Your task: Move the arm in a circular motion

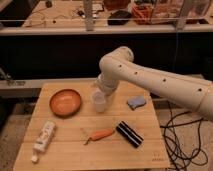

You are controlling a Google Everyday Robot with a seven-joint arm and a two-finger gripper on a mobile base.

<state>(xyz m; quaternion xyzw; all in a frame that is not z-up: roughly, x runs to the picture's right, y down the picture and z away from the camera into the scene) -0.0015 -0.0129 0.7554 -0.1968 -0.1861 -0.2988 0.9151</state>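
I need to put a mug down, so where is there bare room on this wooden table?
Bare wood runs along the front edge of the table, below the carrot and black striped block, and between the white bottle and the carrot. The centre back is crowded: the arm hangs there with its pincer at the cup, between the bowl and blue sponge.
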